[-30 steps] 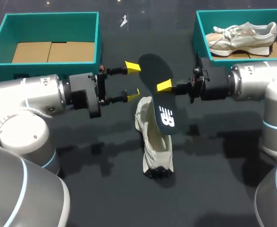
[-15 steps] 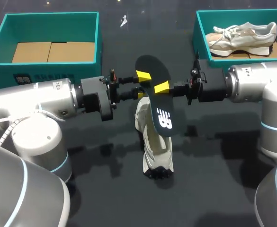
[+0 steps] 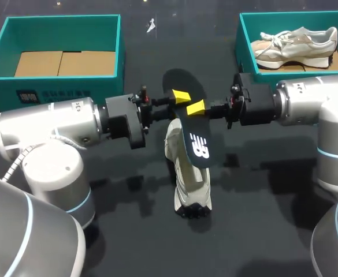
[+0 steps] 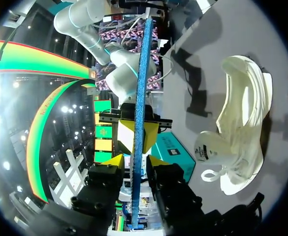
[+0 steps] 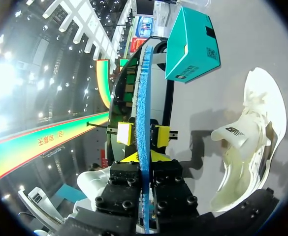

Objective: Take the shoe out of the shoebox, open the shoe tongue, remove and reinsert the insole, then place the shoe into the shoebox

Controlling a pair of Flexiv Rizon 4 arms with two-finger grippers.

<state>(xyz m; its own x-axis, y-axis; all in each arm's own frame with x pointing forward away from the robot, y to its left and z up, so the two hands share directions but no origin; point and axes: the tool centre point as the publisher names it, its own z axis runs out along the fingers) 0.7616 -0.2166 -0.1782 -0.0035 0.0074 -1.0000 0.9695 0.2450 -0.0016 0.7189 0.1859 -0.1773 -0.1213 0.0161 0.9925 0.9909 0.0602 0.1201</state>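
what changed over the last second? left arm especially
The left pincer swung right from beside the insole and now straddles its upper end, opposite the right pincer; whether it grips yet is unclear. The right pincer kept hold of the insole, which barely moved. The shoe below it stayed put.

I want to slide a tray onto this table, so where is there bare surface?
Bare table lies between the left box and right box, save a small white scrap, and on the near side of the standing shoe. The middle is crowded: left end effector and right end effector meet at the insole.
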